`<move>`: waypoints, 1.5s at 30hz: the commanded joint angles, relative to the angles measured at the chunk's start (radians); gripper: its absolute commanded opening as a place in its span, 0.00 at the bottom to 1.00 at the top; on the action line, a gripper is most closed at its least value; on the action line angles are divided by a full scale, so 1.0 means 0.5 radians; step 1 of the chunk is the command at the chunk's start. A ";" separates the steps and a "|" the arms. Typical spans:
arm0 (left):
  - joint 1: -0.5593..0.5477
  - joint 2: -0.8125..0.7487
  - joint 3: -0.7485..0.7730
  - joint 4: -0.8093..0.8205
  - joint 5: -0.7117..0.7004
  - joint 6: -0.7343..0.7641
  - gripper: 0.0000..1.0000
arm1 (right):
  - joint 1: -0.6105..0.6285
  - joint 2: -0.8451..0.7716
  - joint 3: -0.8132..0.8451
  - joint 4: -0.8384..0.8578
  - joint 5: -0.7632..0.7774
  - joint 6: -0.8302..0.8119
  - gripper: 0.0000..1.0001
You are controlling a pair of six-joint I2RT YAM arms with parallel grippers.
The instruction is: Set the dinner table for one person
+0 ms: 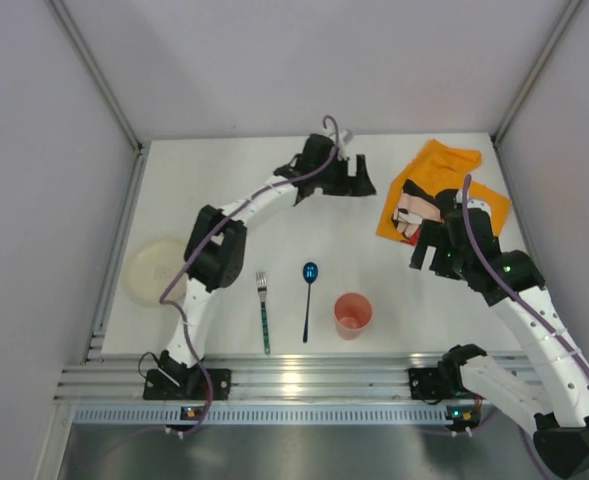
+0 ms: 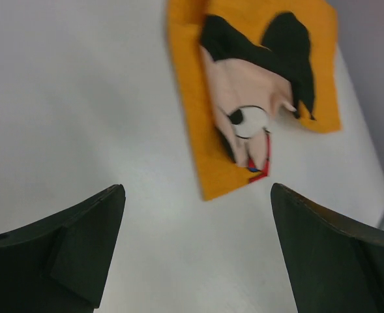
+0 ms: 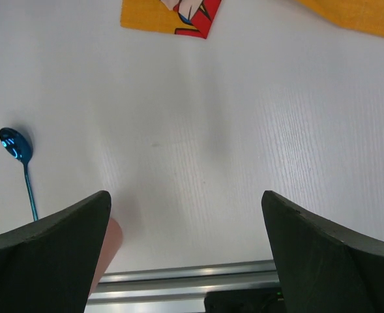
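Observation:
The white dinner table (image 1: 224, 180) carries a pale plate (image 1: 156, 268) at the left, a fork (image 1: 264, 310), a blue spoon (image 1: 308, 296) and a pink cup (image 1: 353, 315) near the front rail. An orange placemat (image 1: 436, 190) with a cartoon mouse lies at the back right, partly under my right arm. My left gripper (image 1: 359, 178) is open and empty, just left of the placemat (image 2: 257, 91). My right gripper (image 1: 429, 255) is open and empty over bare table below the placemat (image 3: 172, 16); the spoon (image 3: 19, 156) and cup (image 3: 110, 248) show at its left.
A ribbed aluminium rail (image 1: 284, 385) runs along the near edge and also shows in the right wrist view (image 3: 185, 280). Grey walls close in the table at the back and both sides.

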 commanded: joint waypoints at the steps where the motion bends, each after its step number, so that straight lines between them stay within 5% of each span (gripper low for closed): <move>1: -0.139 0.413 0.234 0.230 0.843 -0.541 0.98 | 0.021 -0.003 0.030 -0.147 0.009 0.037 0.99; 5: -0.289 0.674 0.479 0.144 0.857 -0.551 0.98 | 0.024 -0.071 0.057 -0.223 0.067 0.080 1.00; 17: -0.314 0.775 0.520 -0.119 0.553 -0.429 0.98 | 0.021 -0.099 0.097 -0.362 0.153 0.145 1.00; 20: -0.317 0.806 0.520 -0.119 0.577 -0.425 0.73 | 0.024 -0.074 0.094 -0.359 0.156 0.141 1.00; 21: -0.314 0.812 0.517 -0.119 0.577 -0.428 0.52 | 0.021 -0.062 0.091 -0.356 0.156 0.138 1.00; 22: -0.317 0.827 0.517 -0.119 0.574 -0.428 0.45 | 0.021 -0.053 0.094 -0.350 0.156 0.135 1.00; 26: -0.326 0.858 0.520 -0.113 0.608 -0.401 0.41 | 0.024 -0.025 0.097 -0.340 0.159 0.099 1.00; 30: -0.354 0.889 0.547 -0.187 0.541 -0.355 0.50 | 0.021 0.002 0.104 -0.325 0.162 0.059 1.00; 34: -0.388 0.959 0.624 -0.227 0.467 -0.340 0.35 | 0.024 0.021 0.113 -0.319 0.162 0.025 1.00; 35: -0.400 0.969 0.663 -0.248 0.418 -0.330 0.22 | 0.021 0.027 0.116 -0.319 0.162 0.010 1.00; 37: -0.415 0.990 0.703 -0.327 0.342 -0.300 0.16 | 0.021 0.030 0.119 -0.322 0.162 -0.003 1.00; 38: -0.421 0.993 0.710 -0.349 0.268 -0.290 0.00 | 0.024 0.030 0.122 -0.322 0.166 -0.009 1.00; 45: -0.431 0.957 0.716 -0.435 0.188 -0.220 0.00 | 0.021 0.027 0.125 -0.325 0.141 -0.015 1.00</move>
